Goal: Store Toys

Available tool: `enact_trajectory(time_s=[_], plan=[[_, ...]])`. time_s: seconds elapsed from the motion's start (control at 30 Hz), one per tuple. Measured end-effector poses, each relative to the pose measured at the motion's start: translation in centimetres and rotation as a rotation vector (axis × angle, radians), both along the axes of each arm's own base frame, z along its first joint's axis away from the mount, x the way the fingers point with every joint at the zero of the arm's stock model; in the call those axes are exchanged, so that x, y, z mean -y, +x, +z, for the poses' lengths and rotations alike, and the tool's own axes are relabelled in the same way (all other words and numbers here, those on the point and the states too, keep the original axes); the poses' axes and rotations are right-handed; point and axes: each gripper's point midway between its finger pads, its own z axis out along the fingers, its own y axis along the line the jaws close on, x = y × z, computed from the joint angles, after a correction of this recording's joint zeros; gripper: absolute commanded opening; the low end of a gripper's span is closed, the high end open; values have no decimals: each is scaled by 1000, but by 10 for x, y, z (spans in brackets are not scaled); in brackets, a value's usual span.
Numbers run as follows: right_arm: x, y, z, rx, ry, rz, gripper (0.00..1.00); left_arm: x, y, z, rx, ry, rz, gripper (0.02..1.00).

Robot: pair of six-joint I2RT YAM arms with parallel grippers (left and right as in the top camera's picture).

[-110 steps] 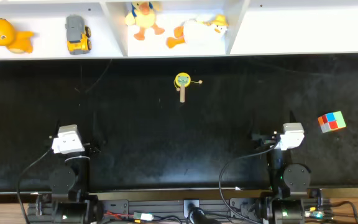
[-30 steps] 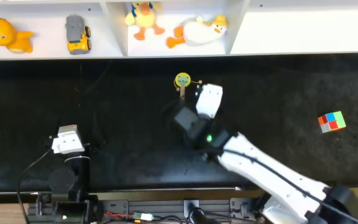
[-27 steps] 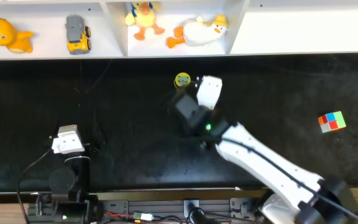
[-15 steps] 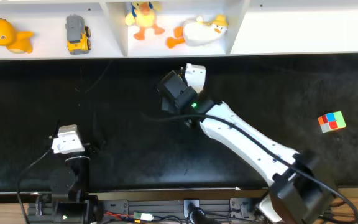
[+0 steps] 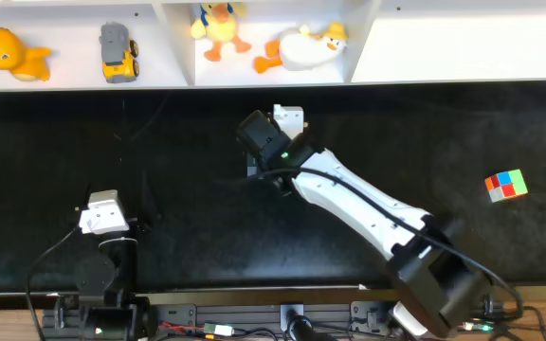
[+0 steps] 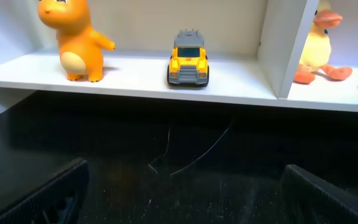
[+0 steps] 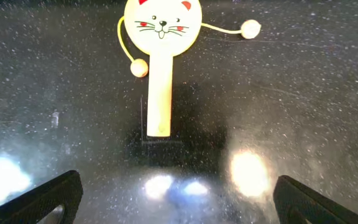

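A cat-faced rattle drum (image 7: pixel 160 28) with a pale wooden handle and two beads on strings lies flat on the black table. My right gripper (image 7: pixel 179 193) hangs above it, open, its fingers either side of the handle's end and not touching it. In the top view the right arm reaches diagonally across the middle, with its gripper (image 5: pixel 267 142) over the toy's spot. A multicoloured cube (image 5: pixel 505 185) sits at the table's right. My left gripper (image 5: pixel 102 213) rests open near its base, facing the shelf.
A white shelf (image 5: pixel 463 47) runs along the back edge. It holds an orange figure (image 6: pixel 76 37), a yellow truck (image 6: pixel 188 56), a yellow duck plush (image 5: pixel 219 28) and a white duck plush (image 5: pixel 301 49).
The right arm swung from its rest pose up and left across the table, ending over the rattle drum, which it now covers in the top view. The left arm stayed still.
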Motion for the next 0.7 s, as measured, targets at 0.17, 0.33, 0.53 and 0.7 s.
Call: enact_trajectory(time_s=[0.17,0.33,0.53,0.7], plan=[[-5,6,-10,6,-10,28,998,0,0,0,0,0,0,998],[-5,8,-15,7,-24,39,998,0,0,0,0,0,0,998],[-8,18,-11,57,-17,32,996,0,0,0,0,0,0,998],[-5,24,-10,73,-15,19,998,0,0,0,0,0,0,998]])
